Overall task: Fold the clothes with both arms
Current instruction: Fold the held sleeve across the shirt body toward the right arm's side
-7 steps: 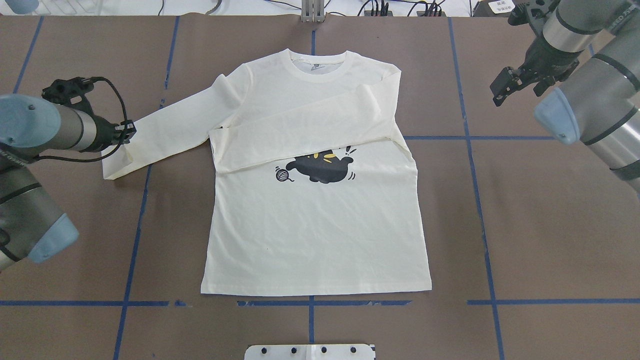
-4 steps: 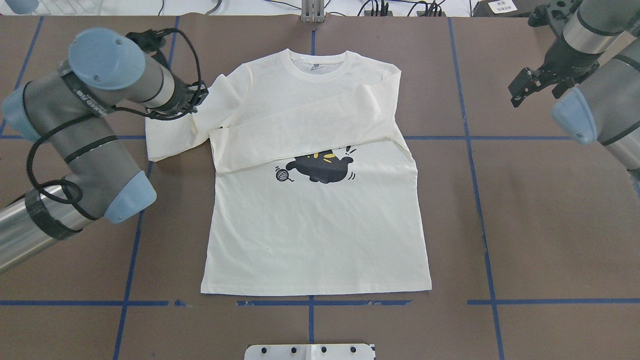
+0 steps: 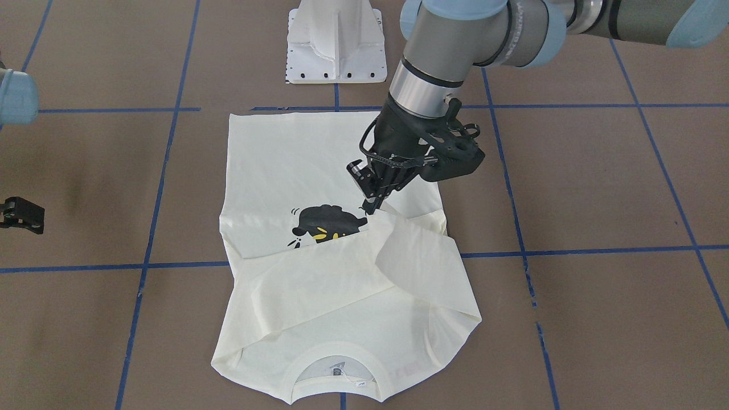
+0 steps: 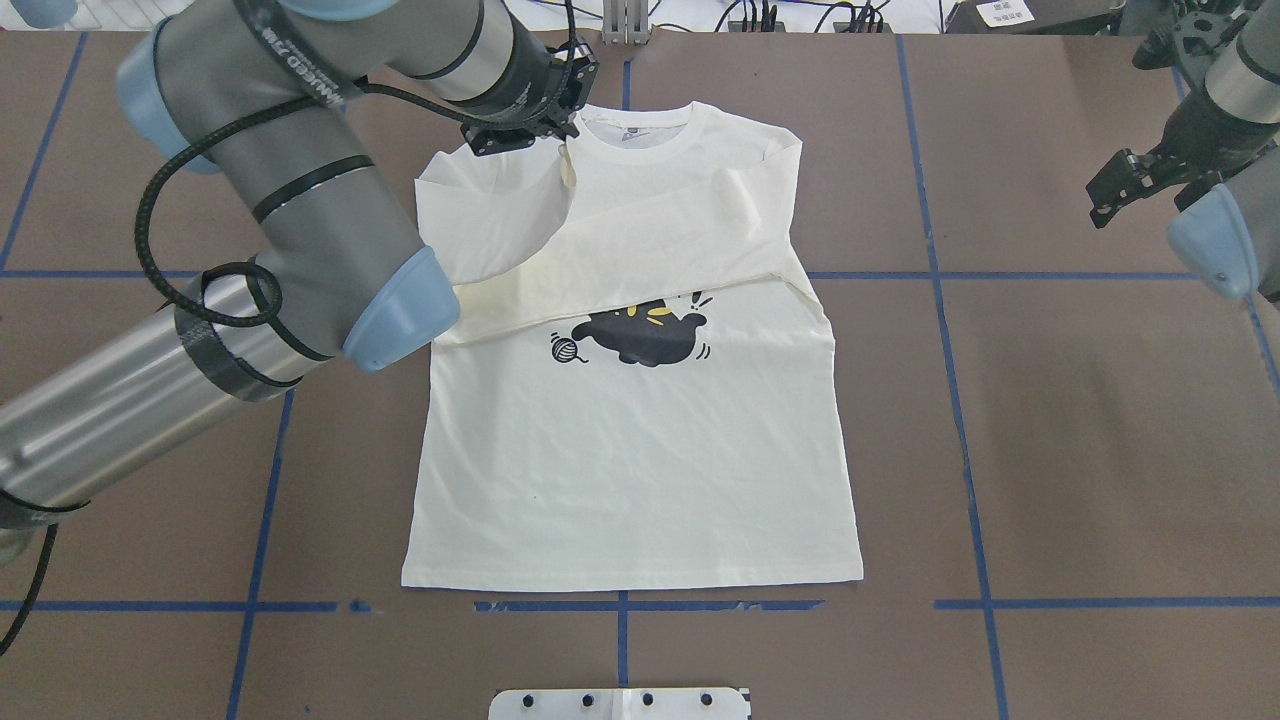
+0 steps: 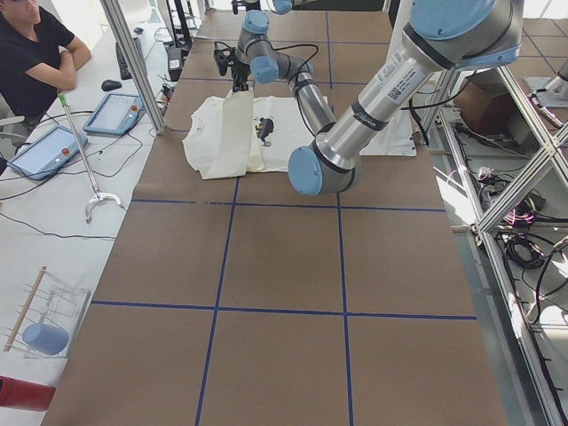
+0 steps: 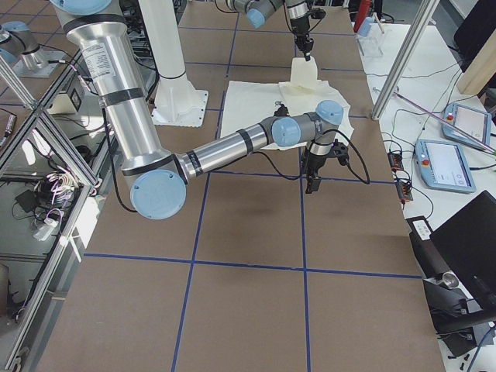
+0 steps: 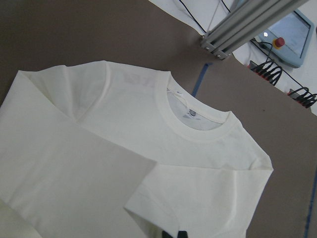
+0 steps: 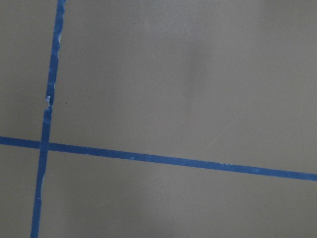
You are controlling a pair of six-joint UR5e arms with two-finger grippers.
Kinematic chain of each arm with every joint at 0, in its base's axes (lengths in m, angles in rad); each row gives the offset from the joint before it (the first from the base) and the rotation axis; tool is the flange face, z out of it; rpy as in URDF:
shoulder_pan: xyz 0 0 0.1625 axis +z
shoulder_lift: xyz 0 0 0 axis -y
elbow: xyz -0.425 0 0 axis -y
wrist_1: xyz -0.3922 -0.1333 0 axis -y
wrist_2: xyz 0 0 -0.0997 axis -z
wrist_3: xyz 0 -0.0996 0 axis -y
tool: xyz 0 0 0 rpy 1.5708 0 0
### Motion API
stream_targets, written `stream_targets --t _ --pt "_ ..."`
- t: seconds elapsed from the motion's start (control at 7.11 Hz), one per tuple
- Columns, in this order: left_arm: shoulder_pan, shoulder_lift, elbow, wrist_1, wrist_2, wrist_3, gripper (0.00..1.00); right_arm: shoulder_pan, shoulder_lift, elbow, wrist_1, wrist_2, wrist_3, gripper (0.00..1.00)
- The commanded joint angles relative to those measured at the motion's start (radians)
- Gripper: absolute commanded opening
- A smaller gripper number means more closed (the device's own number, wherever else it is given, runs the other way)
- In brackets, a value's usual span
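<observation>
The cream T-shirt (image 4: pixel 640 450) lies flat with its black cat print (image 4: pixel 645 335) facing up and one sleeve folded across the chest. My left gripper (image 4: pixel 558 145) hangs above the shoulder beside the collar, shut on the other sleeve's cuff (image 3: pixel 383 215). That sleeve (image 3: pixel 421 262) is lifted and drapes back over the shirt (image 3: pixel 285 159). In the left wrist view the dark fingertips (image 7: pixel 167 234) pinch the cuff at the bottom edge, below the collar (image 7: pixel 198 126). My right gripper (image 4: pixel 1125 185) hovers open and empty over bare table, well off the shirt's side.
The white pedestal base (image 3: pixel 335 45) stands at the robot's edge of the table. Blue tape lines (image 8: pixel 148 157) grid the brown surface. An aluminium post (image 4: pixel 625 20) and cables sit past the collar end. A seated person (image 5: pixel 35 44) and tablets (image 5: pixel 114 114) are beyond the table.
My left gripper has carried the sleeve cuff from the table beside the shirt up and across to the collar area. The right arm has drawn back toward the table's right edge.
</observation>
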Motion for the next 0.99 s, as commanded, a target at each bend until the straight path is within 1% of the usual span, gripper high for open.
stream_targets --t 0.0,0.14,0.28,0.42,0.56,0.7,0.84 --pt "0.132 -0.098 0.138 -0.057 0.155 -0.114 0.0 0.001 -0.002 -0.005 0.001 0.0 0.002 1.0" --pt "0.145 -0.137 0.196 -0.092 0.166 -0.154 0.0 0.001 -0.002 -0.009 0.001 0.0 0.002 1.0" --pt "0.168 -0.217 0.33 -0.139 0.17 -0.191 0.0 0.0 0.0 -0.009 0.001 0.0 0.003 1.0" --pt "0.192 -0.251 0.418 -0.209 0.211 -0.203 0.0 0.0 0.001 -0.011 -0.001 0.0 0.003 1.0" --pt "0.211 -0.253 0.443 -0.237 0.222 -0.223 0.0 0.0 0.004 -0.02 0.001 0.0 0.003 1.0" --pt "0.25 -0.279 0.492 -0.239 0.266 -0.245 0.0 0.0 0.007 -0.023 0.001 0.0 0.003 1.0" --pt "0.29 -0.324 0.585 -0.302 0.329 -0.268 0.43 -0.002 0.007 -0.028 0.017 0.0 0.006 1.0"
